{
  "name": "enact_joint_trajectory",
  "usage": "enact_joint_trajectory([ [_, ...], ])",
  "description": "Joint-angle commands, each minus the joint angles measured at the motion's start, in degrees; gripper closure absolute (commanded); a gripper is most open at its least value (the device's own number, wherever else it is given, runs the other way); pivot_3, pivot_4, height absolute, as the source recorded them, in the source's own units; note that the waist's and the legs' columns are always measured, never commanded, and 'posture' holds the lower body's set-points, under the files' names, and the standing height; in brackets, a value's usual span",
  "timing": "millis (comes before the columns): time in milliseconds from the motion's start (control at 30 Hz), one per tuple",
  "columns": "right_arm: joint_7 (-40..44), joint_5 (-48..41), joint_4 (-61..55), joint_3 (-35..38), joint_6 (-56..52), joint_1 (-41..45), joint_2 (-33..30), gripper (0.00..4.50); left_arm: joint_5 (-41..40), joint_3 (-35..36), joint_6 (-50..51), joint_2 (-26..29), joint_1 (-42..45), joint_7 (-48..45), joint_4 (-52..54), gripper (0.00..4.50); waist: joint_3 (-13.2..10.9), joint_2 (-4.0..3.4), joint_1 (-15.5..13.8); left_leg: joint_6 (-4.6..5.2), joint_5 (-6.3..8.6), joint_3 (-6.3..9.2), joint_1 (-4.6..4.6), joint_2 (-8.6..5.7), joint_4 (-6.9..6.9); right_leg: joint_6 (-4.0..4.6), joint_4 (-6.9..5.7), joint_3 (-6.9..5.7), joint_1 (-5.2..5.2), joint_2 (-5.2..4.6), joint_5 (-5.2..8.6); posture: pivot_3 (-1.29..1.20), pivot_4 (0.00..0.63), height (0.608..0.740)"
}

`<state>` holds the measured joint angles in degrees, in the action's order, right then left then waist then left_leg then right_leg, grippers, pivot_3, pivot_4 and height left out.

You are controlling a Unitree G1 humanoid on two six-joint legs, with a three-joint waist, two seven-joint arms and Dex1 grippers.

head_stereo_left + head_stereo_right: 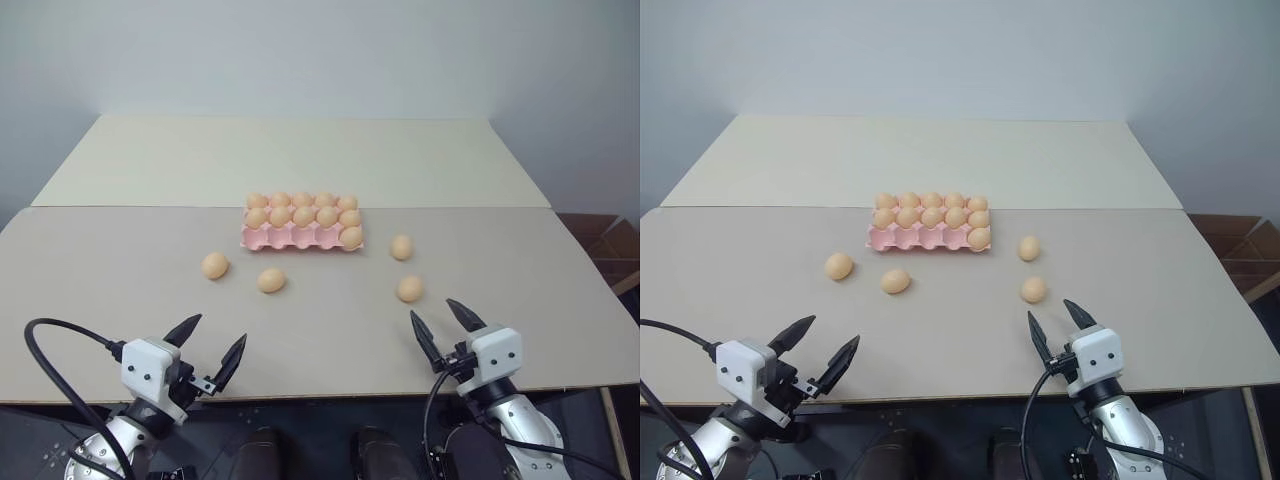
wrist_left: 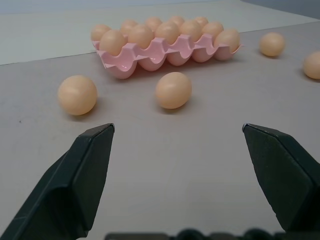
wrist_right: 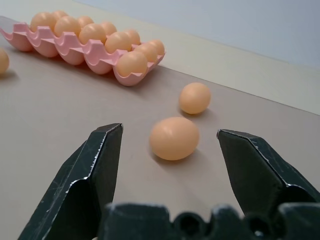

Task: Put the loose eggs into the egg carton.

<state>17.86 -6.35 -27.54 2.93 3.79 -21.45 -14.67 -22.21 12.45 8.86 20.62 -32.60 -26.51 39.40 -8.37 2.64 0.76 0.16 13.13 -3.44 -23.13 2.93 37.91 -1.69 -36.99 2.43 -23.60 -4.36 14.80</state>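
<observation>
Four loose eggs are lying on the beige table [image 1: 120, 300], two at 7 o'clock of the egg carton [image 1: 300, 236] and two at 4 o'clock. The carton's near row is holding four vacant cups, presumably their destinations. The left gripper [image 1: 208, 350] and right gripper [image 1: 442, 322] are hovering released and empty, the right facing the nearest egg [image 1: 409, 289]. A plain pale wall is backing the table.

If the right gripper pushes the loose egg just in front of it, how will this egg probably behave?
The egg is smooth, rounded and lies free on the flat table, so a nudge would probably roll it away. Its glossy, curved shell may slip between the right gripper fingers. It looks small, so probably light.
</observation>
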Motion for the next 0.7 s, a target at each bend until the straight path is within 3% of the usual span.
enact_joint_trajectory([
  [33,-0.04,-0.04,-0.8,0.89,2.38,-0.16,-0.1,0.89,-0.68,0.64,-1.44,0.06,-0.4,-0.75,1.55,0.05,0.0,0.0,0.0,0.0,0.0,0.0,0.0,0.0,0.0,0.0,0.0,0.0,0.0,0.0,0.0,0.0,0.15,0.74],
  [400,0.7,0.36,-0.79,0.62,3.1,-1.77,-0.6,0.89,-2.03,2.24,-0.38,4.36,0.31,-3.9,2.89,0.05,-0.01,-0.01,-0.01,0.0,0.0,0.0,0.0,0.0,0.0,0.02,0.0,0.0,-0.01,-0.01,0.01,0.0,0.15,0.74],
  [700,-0.43,2.64,-8.07,-2.03,-8.18,-3.03,-1.44,0.89,-13.75,7.68,11.67,17.96,6.55,-11.29,4.22,0.05,-0.02,-0.08,-0.02,0.0,0.0,0.0,0.02,0.02,0.0,0.03,-0.01,-0.03,-0.01,0.0,0.02,0.0,0.15,0.74],
])
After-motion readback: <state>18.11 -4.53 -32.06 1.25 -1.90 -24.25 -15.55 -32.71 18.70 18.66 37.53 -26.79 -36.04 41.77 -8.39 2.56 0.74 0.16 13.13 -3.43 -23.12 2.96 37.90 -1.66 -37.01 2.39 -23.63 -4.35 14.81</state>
